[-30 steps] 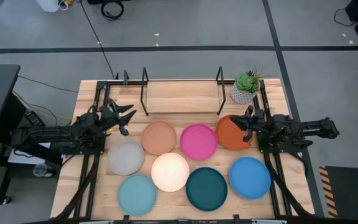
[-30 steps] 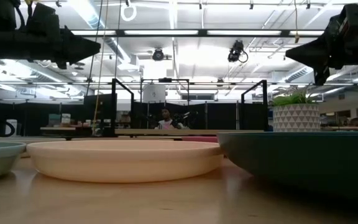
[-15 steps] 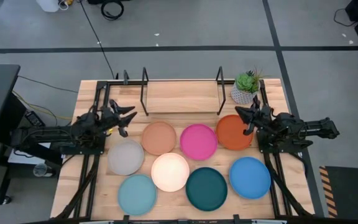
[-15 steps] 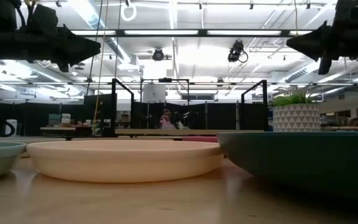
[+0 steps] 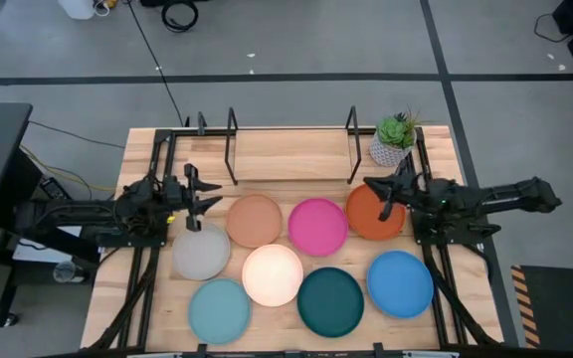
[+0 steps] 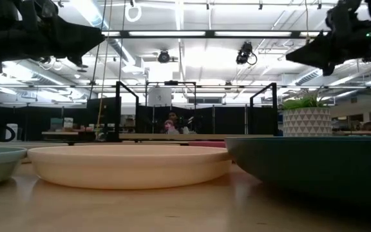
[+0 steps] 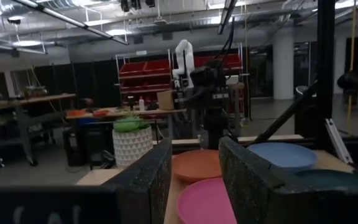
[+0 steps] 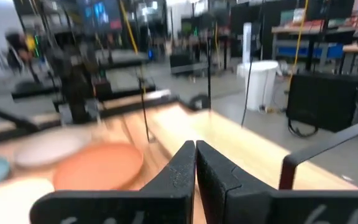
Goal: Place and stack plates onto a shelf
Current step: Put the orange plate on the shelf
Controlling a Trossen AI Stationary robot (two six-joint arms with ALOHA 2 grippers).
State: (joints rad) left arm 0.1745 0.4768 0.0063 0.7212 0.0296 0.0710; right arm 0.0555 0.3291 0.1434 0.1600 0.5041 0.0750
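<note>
Eight plates lie flat on the wooden table in the high view: tan [image 5: 255,220], magenta [image 5: 317,226], orange [image 5: 374,211], grey [image 5: 201,251], cream [image 5: 272,274], light blue [image 5: 219,311], dark teal [image 5: 330,301], bright blue [image 5: 400,282]. The black wire shelf [image 5: 291,149] stands at the far edge with nothing on it. My left gripper [image 5: 203,195] [image 7: 194,149] is open and hovers beyond the grey plate, left of the tan plate. My right gripper [image 5: 373,189] [image 8: 196,147] is shut and hovers over the orange plate's far left rim. In the low view both are well above the table.
A small potted plant [image 5: 396,139] stands in a white pot at the far right corner, beside the shelf's right posts. Black rails run along the table's left and right sides under the arms. Bare wood shows between the shelf and the far row of plates.
My right gripper has moved slightly toward the table's left, staying over the orange plate. My left gripper has rolled about its wrist and moved slightly toward the tan plate. No plate has moved.
</note>
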